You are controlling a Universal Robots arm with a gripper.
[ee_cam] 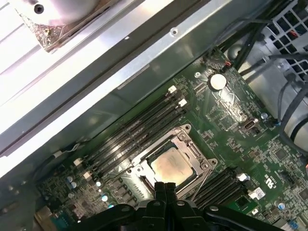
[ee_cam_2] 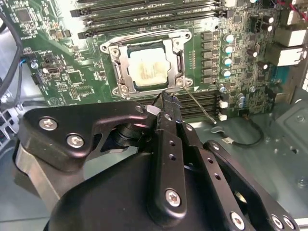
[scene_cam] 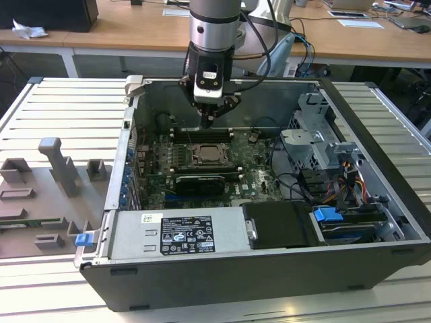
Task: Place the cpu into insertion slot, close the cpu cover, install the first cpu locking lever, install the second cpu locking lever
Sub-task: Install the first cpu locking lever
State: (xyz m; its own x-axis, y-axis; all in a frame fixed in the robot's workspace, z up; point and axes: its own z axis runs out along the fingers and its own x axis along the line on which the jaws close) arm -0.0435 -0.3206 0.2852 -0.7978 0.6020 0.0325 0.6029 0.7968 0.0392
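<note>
The pale cpu (ee_cam_2: 148, 67) lies flat in the insertion slot (ee_cam_2: 111, 50) on the green motherboard, also seen as the cpu (ee_cam: 172, 166) in the first wrist view. The silver cpu cover (ee_cam_2: 181, 58) lies down around it as a frame. A thin wire locking lever (ee_cam_2: 199, 107) sticks out from the socket's corner over the board. My gripper (ee_cam_2: 166, 98) is shut with nothing in it, its tips just beside the socket edge near that lever. In the exterior view the gripper (scene_cam: 207, 122) hangs above the socket (scene_cam: 212, 153).
Long black memory slots (ee_cam_2: 144, 12) flank the socket. A black graphics card (scene_cam: 199, 183), the power supply (scene_cam: 178, 232), a drive cage (scene_cam: 316, 134) and cables (scene_cam: 330, 188) crowd the open case. A grey fixture plate (scene_cam: 47, 188) lies at the exterior view's left.
</note>
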